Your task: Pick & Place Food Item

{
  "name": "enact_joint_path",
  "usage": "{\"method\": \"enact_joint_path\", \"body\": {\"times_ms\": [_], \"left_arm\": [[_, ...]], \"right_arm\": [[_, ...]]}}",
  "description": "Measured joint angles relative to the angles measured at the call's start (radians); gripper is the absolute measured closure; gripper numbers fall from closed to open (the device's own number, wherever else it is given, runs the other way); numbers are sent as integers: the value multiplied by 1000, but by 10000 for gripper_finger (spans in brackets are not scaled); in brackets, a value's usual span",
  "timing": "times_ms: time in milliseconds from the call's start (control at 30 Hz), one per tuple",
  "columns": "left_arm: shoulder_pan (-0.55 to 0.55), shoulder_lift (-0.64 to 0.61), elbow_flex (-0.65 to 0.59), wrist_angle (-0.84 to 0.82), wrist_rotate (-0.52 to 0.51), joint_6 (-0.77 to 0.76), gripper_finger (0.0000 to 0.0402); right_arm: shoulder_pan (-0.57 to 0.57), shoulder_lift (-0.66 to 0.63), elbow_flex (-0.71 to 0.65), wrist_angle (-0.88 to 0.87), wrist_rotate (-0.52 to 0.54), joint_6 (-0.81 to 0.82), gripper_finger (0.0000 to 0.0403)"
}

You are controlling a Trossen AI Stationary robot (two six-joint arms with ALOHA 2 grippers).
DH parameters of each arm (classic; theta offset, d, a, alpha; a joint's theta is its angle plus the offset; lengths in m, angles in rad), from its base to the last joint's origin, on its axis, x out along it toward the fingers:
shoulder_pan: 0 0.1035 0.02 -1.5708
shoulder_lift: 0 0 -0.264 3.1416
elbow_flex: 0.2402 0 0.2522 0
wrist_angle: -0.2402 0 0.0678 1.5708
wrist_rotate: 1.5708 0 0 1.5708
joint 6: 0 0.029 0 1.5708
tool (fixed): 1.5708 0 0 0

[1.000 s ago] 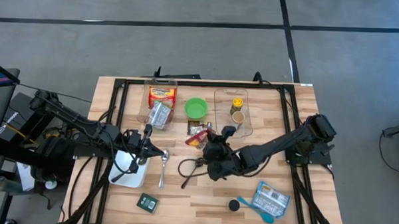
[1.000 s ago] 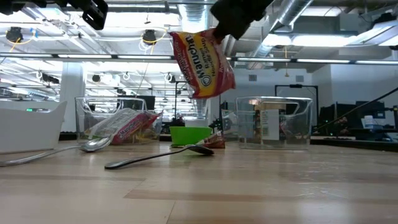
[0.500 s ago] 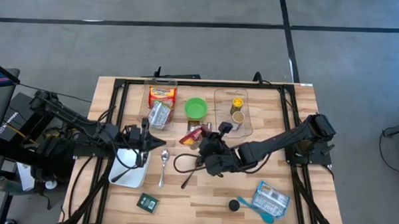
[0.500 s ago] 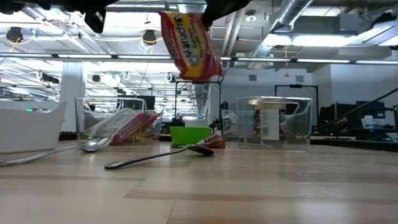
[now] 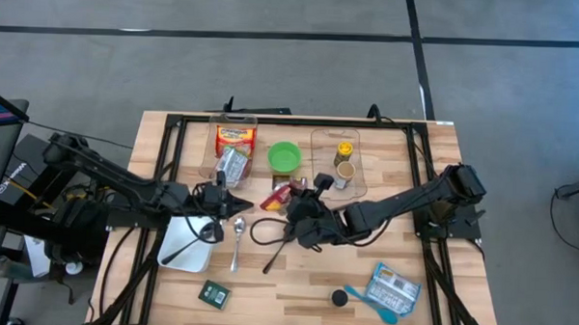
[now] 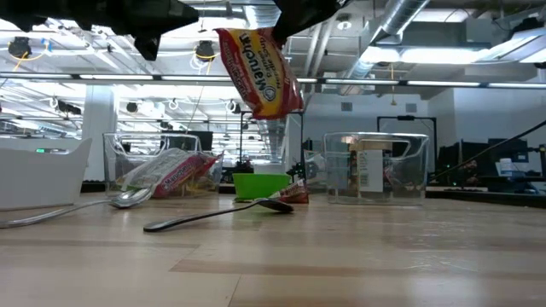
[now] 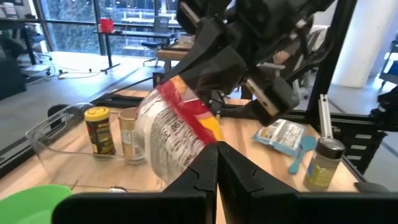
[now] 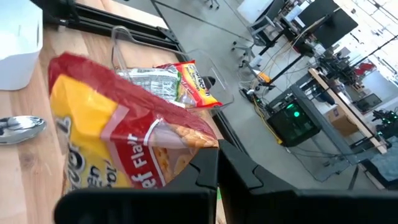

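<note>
Ramen packet (image 6: 258,72) pinched in the right gripper (image 5: 290,201), dangling clear above the table (image 5: 305,279), just in front of the green bowl (image 5: 284,157). Left gripper (image 5: 238,203) clamped shut on nothing, left of the bowl, near the spoon (image 5: 238,240).

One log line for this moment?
right tool: shut on noodle packet, lifted above table | left tool: shut, empty, nearby
</note>
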Motion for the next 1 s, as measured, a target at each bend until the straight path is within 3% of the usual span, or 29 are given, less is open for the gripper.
{"method": "enact_joint_path", "body": {"times_ms": [300,700,1000], "left_arm": [[9,40,0,8,20,0,382],[10,133,0,77,34,81,218],[13,197,0,186,17,129,151]], "right_arm": [[0,0,0,-3,-1,0,403],[0,-1,0,-3,-1,0,403],[0,-1,0,-3,-1,0,403]]}}
